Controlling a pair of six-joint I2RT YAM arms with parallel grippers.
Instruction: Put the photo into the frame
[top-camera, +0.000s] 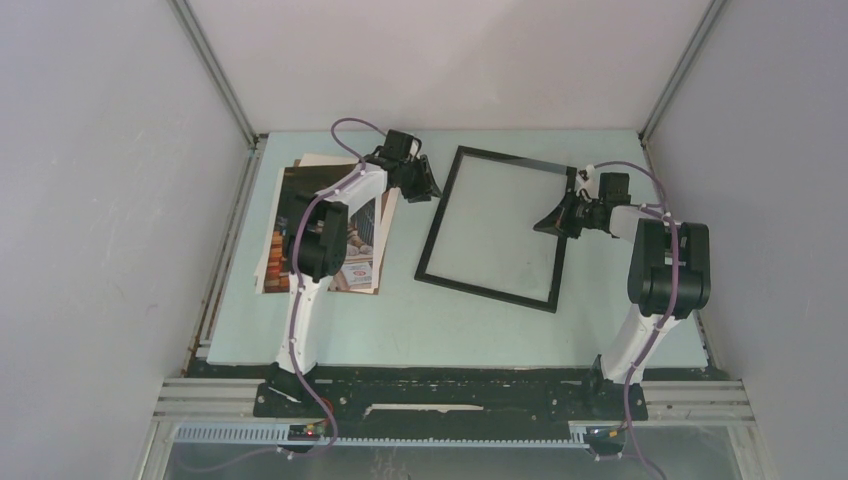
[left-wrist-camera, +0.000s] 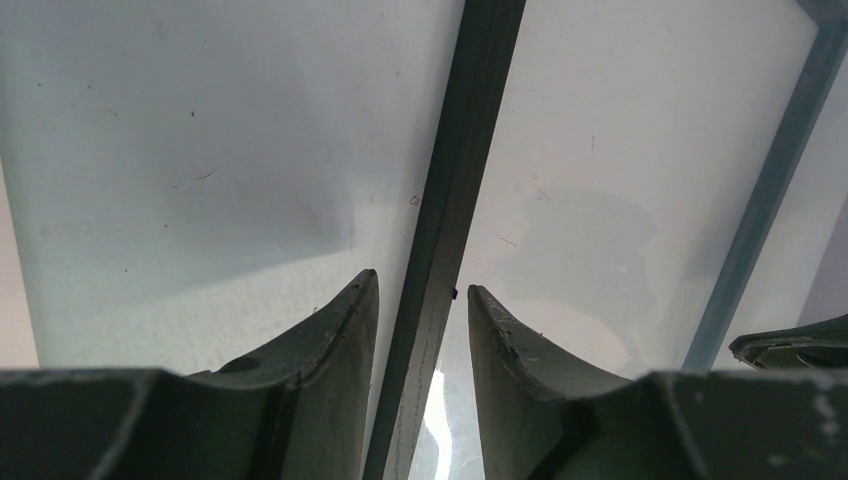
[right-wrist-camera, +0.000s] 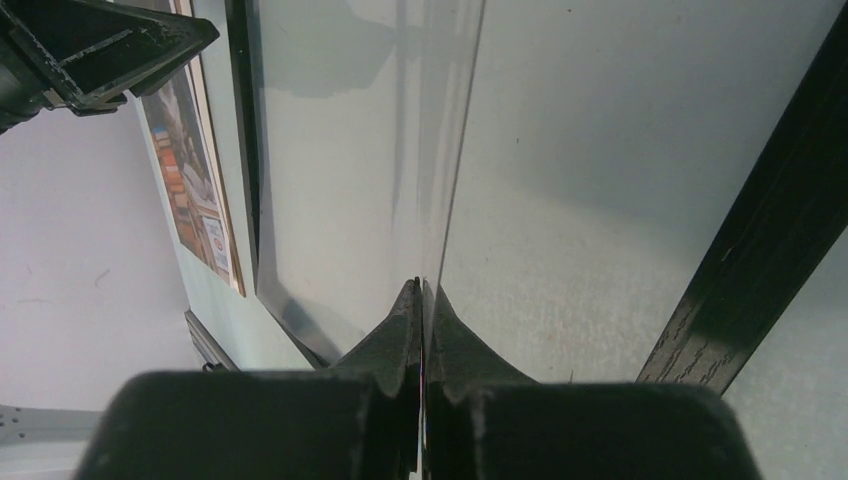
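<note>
**A:** What is lying on the bench (top-camera: 480, 330)?

**B:** The frame (top-camera: 486, 291) is lying tilted at the centre of the top view. The photo (top-camera: 362, 258) is resting at the left on paler sheets (top-camera: 264, 262), partly under the left arm (top-camera: 318, 240).

**A:** And the pincers?

**B:** The left pincer (left-wrist-camera: 420, 285) is hanging spread at the frame's left side, one finger on each side of its black edge. The right pincer (right-wrist-camera: 420, 290) is pressing together on the clear pane (right-wrist-camera: 350, 170) by the frame's right edge.
</note>
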